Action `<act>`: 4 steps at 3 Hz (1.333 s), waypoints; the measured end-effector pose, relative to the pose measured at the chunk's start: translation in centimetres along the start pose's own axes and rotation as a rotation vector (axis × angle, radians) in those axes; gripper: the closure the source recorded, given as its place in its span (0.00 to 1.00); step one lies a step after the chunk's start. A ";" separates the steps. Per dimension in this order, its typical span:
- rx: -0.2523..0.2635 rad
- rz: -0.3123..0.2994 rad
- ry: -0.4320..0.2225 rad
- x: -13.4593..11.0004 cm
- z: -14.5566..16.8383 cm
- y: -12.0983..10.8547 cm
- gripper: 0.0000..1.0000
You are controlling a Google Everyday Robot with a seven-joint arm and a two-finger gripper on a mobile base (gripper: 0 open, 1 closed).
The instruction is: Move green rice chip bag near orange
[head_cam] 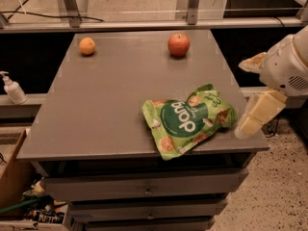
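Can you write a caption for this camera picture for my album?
Open tool hovers off the table's right edge beside the green rice chip bag, far from the orange.
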State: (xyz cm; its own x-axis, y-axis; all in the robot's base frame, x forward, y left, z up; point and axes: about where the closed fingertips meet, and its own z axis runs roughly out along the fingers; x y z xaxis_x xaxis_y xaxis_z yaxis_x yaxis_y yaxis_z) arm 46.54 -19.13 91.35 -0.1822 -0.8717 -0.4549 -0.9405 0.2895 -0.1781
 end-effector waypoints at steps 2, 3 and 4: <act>-0.023 0.035 -0.092 -0.1 5.1 -1.2 0.00; -0.035 0.056 -0.098 0.0 6.8 -0.9 0.00; -0.041 0.082 -0.094 0.3 8.0 -0.6 0.17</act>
State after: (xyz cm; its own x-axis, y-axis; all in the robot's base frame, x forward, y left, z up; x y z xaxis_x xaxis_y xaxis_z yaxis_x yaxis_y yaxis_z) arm 49.38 -16.46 84.33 -0.2327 -0.8042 -0.5470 -0.9348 0.3402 -0.1025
